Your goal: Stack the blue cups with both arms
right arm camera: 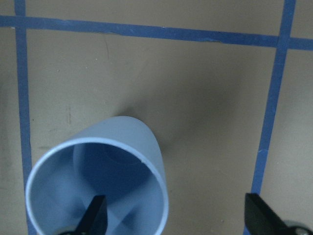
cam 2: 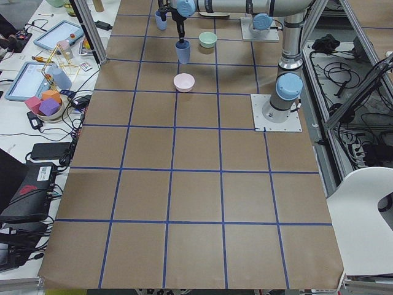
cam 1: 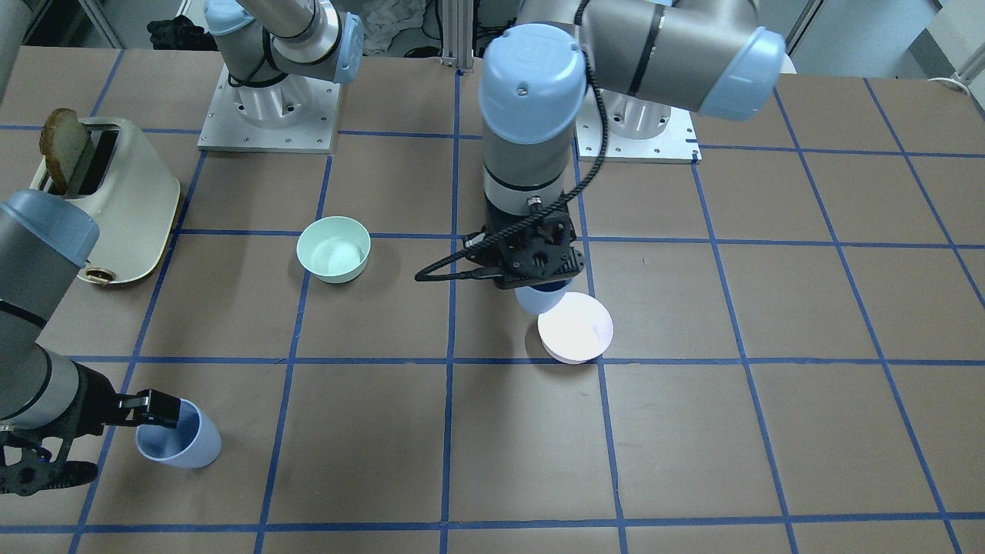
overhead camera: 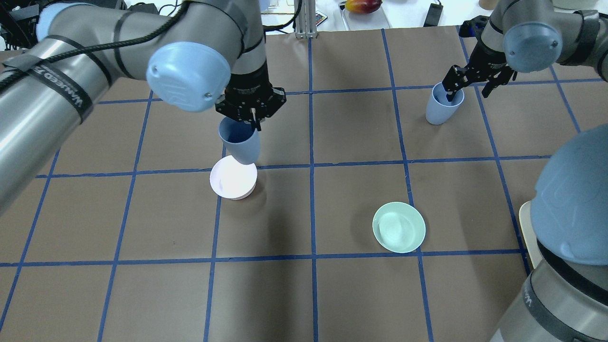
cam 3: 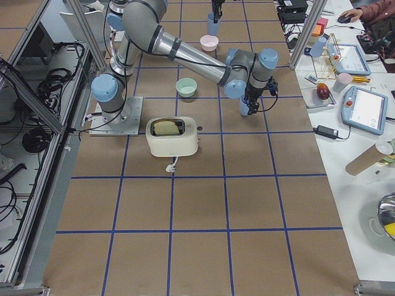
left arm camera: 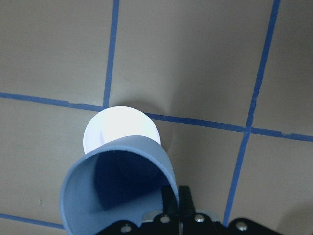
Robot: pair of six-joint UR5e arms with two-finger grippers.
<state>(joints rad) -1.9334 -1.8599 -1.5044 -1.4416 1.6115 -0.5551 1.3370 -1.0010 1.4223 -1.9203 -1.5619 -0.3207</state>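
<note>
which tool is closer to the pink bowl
Left. The left tool holds a blue cup close by the pink bowl; the right tool is far across the table, open at the other blue cup.

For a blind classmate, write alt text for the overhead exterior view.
The left gripper holds a raised blue cup near the pink bowl; the open right gripper has one finger inside the second blue cup.

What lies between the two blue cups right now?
Only bare table crossed by blue tape lines, as the overhead view shows, between the left cup and the right cup. The mint bowl sits off that line.
</note>
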